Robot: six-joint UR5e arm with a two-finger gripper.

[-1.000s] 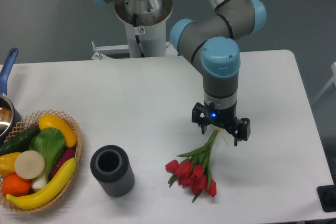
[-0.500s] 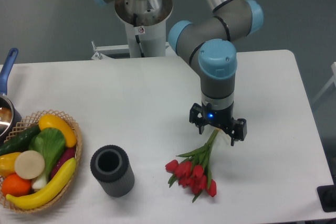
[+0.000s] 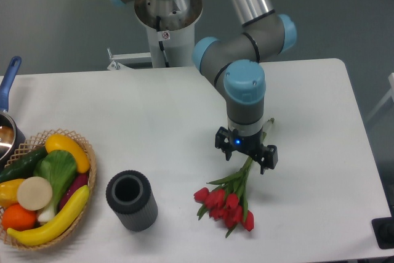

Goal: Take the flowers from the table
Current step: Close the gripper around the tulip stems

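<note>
The flowers (image 3: 228, 201), a small bunch of red tulip buds with green stems, lie on the white table (image 3: 154, 109) right of centre near the front. The stems run up and to the right under my gripper (image 3: 244, 154), and a stem end shows behind it. The gripper points down over the stems with its two fingers (image 3: 269, 157) spread apart on either side of them. It is open and holds nothing.
A dark grey cylinder cup (image 3: 130, 200) stands left of the flowers. A wicker basket (image 3: 90, 173) of fruit and vegetables sits at the front left. A pot with a blue handle (image 3: 8, 81) is at the left edge. The robot base (image 3: 166, 26) stands at the back.
The gripper has moved to the left and down towards the stems. The flowers have not moved.
</note>
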